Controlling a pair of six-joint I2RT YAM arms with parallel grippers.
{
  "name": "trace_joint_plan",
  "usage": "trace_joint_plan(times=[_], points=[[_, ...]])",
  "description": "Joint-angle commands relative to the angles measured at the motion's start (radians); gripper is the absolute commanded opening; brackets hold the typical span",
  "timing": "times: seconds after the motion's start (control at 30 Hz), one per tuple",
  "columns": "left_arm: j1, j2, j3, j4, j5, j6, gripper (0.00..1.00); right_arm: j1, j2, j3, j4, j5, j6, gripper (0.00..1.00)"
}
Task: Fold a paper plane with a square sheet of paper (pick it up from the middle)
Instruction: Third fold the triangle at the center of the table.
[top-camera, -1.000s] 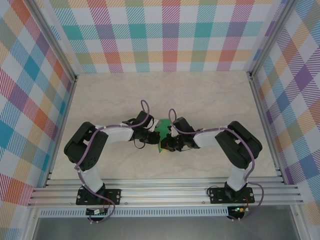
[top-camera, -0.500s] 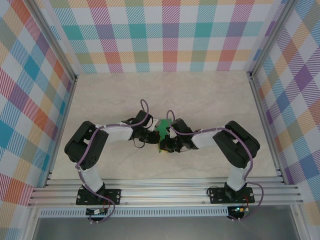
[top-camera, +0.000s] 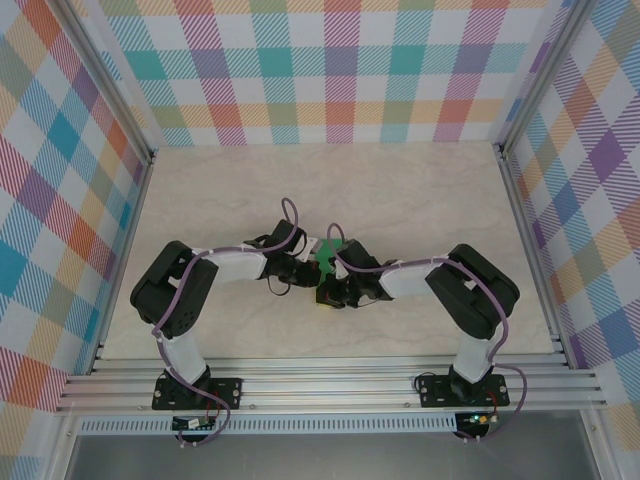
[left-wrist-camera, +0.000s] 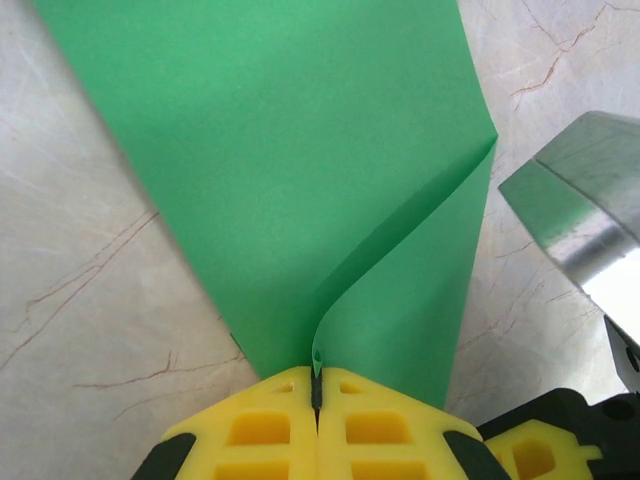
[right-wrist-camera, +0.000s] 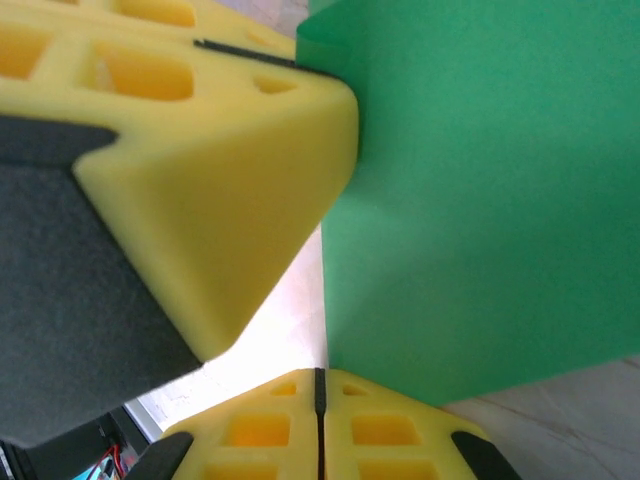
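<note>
Overhead, just a scrap of the green sheet of paper (top-camera: 325, 252) peeks out near the middle of the surface (top-camera: 420, 190). Up close there is more to see: the left hand (left-wrist-camera: 316, 392) has its pads pressed tight on a curling fold, and the right hand's shut fingertips press on the sheet near its lower corner. Since a second ago the hands have crowded closer together, and less green shows from above.
</note>
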Motion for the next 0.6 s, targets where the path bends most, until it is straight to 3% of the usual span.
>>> trace_joint_plan(times=[0.0, 0.27, 0.43, 0.57], points=[[0.013, 0.045, 0.001, -0.042, -0.049, 0.020, 0.00, 0.016, 0.054, 0.019, -0.115, 0.071, 0.008, 0.06], [0.013, -0.005, 0.009, -0.075, -0.062, 0.011, 0.03, 0.004, -0.079, 0.023, -0.195, 0.139, -0.035, 0.09], [0.013, -0.064, 0.017, -0.094, -0.064, -0.001, 0.14, -0.061, -0.189, 0.025, -0.199, 0.133, -0.089, 0.14], [0.013, -0.100, 0.018, -0.091, -0.070, -0.024, 0.24, -0.122, -0.170, 0.071, -0.212, 0.103, -0.124, 0.14]])
